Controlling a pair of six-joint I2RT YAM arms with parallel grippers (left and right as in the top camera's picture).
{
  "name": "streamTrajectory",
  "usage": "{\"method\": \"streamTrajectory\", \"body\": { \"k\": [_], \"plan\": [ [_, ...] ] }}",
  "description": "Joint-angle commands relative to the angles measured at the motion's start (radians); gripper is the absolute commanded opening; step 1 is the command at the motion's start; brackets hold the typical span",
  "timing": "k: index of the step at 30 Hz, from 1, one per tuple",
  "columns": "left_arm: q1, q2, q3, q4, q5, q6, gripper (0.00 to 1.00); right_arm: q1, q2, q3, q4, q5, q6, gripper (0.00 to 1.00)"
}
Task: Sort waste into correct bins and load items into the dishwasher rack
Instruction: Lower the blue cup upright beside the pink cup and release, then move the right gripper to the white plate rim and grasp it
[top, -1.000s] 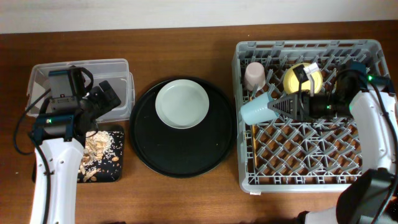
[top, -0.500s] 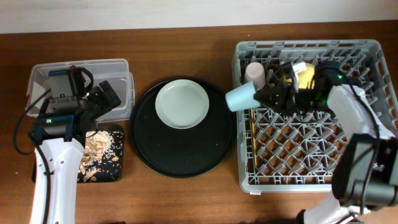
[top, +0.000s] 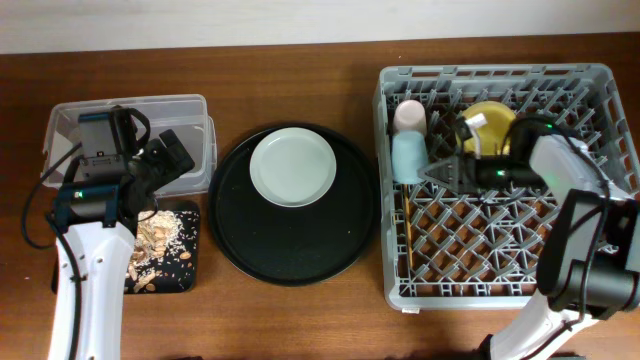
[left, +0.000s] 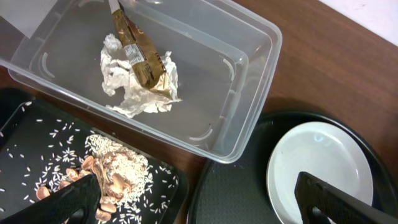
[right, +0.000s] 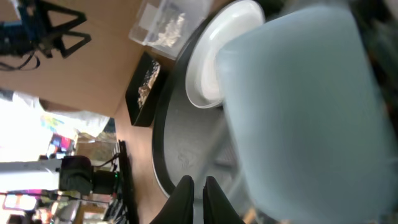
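Note:
The light blue cup (top: 408, 158) sits in the grey dishwasher rack (top: 500, 292), just below the pale pink cup (top: 410, 116). My right gripper (top: 434, 176) is shut at the cup's lower edge. The cup (right: 298, 112) fills the right wrist view beside the nearly closed fingers (right: 198, 182). The yellow bowl (top: 490, 118) and wooden chopsticks (top: 408, 230) are in the rack. The grey-white plate (top: 292, 167) lies on the round tray. My left gripper (left: 202, 205) is open and empty. The tissue (left: 140, 87) and wrapper (left: 140, 53) lie in the clear tub (left: 249, 106). Food scraps (left: 112, 171) lie on the flat black tray (top: 190, 275).
The big round black tray (top: 295, 250) lies between the bins and the rack. The clear tub (top: 195, 110) stands at the back left, with the flat black tray right in front of it. My left arm hangs over both bins.
My right gripper has carried the light blue cup from over the rack's left edge down into the rack beside the pink cup. The left arm has not moved.

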Motion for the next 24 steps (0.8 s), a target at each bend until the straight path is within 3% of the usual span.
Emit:
{"method": "streamTrajectory", "body": {
  "k": [1,7,9,12,14,17,24],
  "plan": [
    [0.003,-0.003,0.013,0.002,0.000,0.005,0.99,-0.067,0.000,-0.003,-0.070,0.022,-0.026,0.09],
    [0.003,-0.003,0.013,0.002,0.000,0.005,0.99,-0.085,-0.183,0.008,-0.195,0.022,-0.059,0.09],
    [0.003,-0.003,0.013,0.002,0.000,0.005,0.99,-0.071,-0.276,0.011,-0.182,0.068,0.050,0.09],
    [0.003,-0.003,0.013,0.002,0.000,0.005,0.99,0.004,-0.432,0.014,-0.044,0.407,0.461,0.09],
    [0.003,-0.003,0.013,0.002,0.000,0.005,0.99,0.125,-0.547,0.014,0.008,0.735,0.678,0.12],
    [0.003,-0.003,0.013,0.002,0.000,0.005,0.99,0.340,-0.633,0.014,0.031,0.919,0.798,0.13],
    [0.003,-0.003,0.013,0.002,0.000,0.005,0.99,0.810,-0.502,0.014,0.154,1.125,0.917,0.17]
  ]
}}
